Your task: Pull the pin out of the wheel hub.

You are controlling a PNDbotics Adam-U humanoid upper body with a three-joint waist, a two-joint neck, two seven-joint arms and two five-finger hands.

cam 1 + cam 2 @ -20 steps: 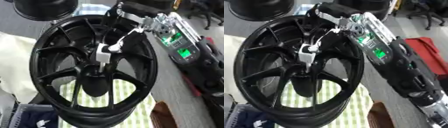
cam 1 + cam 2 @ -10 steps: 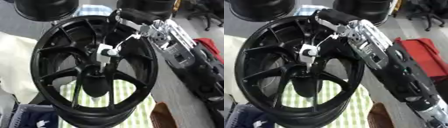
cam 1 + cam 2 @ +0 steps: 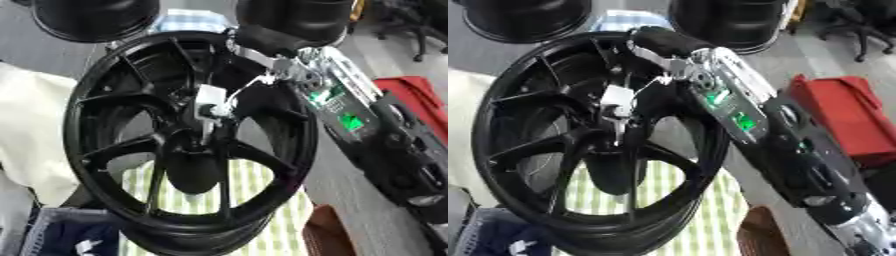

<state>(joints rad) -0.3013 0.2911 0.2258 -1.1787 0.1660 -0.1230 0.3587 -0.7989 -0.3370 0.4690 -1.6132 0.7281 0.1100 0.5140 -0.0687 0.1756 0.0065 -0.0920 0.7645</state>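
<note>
Left eye view shows a black wheel hub [image 3: 188,145] standing tilted on a green-and-white checked cloth [image 3: 262,210], its spokes running in to a dark centre. At that centre a pale pin [image 3: 208,131] stands up from the hub, topped by a white block-shaped head, and from the head a thin silver finger of the right hand runs up and to the right. The right hand [image 3: 267,42] comes in from the upper right over the rim, its silver and black forearm with small green lights stretching back toward the lower right corner. The hand's wrist sits above and to the right of the pin, near the top of the rim, and the fingers reach down from it to the pin's head; whether its fingers are curled round the head or spread I cannot tell, as the dark fingers merge with the black rim. The hand's fingertips are at the pin's white head. The left hand does not show. A red box [image 3: 842,120] lies to the right of the arm, and two more black wheels [image 3: 96,20] stand at the far edge.
</note>
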